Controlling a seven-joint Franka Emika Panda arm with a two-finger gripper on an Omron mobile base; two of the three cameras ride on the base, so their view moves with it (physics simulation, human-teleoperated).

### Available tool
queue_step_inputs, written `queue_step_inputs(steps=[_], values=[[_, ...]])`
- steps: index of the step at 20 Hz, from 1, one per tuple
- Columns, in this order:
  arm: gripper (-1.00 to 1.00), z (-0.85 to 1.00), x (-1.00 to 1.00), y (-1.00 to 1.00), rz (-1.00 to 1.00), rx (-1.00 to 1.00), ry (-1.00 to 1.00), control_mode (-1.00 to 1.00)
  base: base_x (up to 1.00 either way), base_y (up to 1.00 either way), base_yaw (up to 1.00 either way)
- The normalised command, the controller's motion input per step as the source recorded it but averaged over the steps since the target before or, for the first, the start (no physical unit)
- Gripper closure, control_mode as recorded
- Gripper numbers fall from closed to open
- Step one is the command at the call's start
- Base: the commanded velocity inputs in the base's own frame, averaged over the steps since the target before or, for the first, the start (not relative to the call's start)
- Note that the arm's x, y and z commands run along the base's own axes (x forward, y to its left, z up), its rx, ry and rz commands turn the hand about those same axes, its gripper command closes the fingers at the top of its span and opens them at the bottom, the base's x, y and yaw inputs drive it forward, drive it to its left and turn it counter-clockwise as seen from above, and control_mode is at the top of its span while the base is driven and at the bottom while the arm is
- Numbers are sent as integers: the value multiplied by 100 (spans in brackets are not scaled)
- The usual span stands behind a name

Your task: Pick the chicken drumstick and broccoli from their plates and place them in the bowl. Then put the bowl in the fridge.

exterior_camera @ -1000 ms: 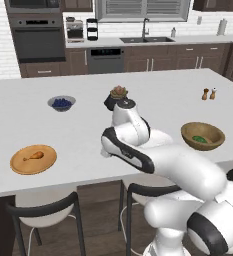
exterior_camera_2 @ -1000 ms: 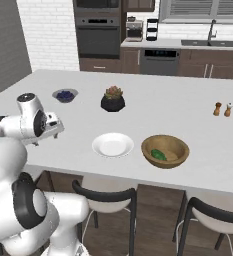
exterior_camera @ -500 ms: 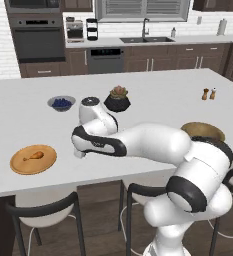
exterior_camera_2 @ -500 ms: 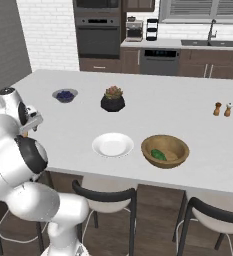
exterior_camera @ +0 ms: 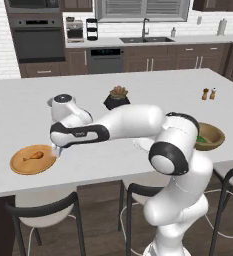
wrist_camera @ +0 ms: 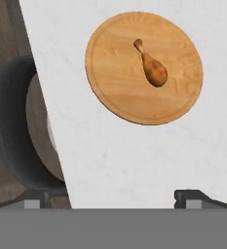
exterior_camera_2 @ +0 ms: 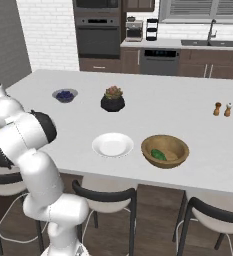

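The chicken drumstick (wrist_camera: 151,65) lies on the tan wooden plate (wrist_camera: 110,78), slightly off its middle, thin bone end pointing away from the thick end; in the left base view the same drumstick (exterior_camera: 34,156) sits near the counter's front left edge on that plate (exterior_camera: 19,165). The gripper (wrist_camera: 112,197) hovers above bare counter beside the plate, jaws spread wide with nothing between them. The broccoli (exterior_camera_2: 158,155) rests inside the brown wooden bowl (exterior_camera_2: 178,145), and the white plate (exterior_camera_2: 112,145) lies just beside the bowl, apart from it.

The white marble-look island counter (exterior_camera_2: 178,110) also carries a small grey bowl of blueberries (exterior_camera_2: 65,94), a succulent in a black pot (exterior_camera_2: 112,99) and two shakers (exterior_camera_2: 222,109) close together on the far right. Dark stools (exterior_camera_2: 105,200) stand along the near edge. Behind are dark brown cabinets (exterior_camera: 153,57), a built-in oven (exterior_camera: 36,36), a sink with a faucet (exterior_camera: 145,31) under a shuttered window, and white brick wall (exterior_camera_2: 45,35). No writing or labels can be read anywhere.
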Motion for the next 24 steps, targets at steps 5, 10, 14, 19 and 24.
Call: queue_step_inputs(steps=[5, 10, 14, 19, 24], values=[[-100, -11, 1, 33, 17, 2, -6, -100, 0, 0, 0], [-100, -5, 35, 25, 1, 2, 0, -100, 0, 0, 0], [-100, -28, 7, 9, 0, 5, 0, -100, 0, 0, 0], [-100, -35, 0, 5, 0, 14, 0, -100, 0, 0, 0], [-100, -22, 28, 3, 0, 8, 0, -100, 0, 0, 0]])
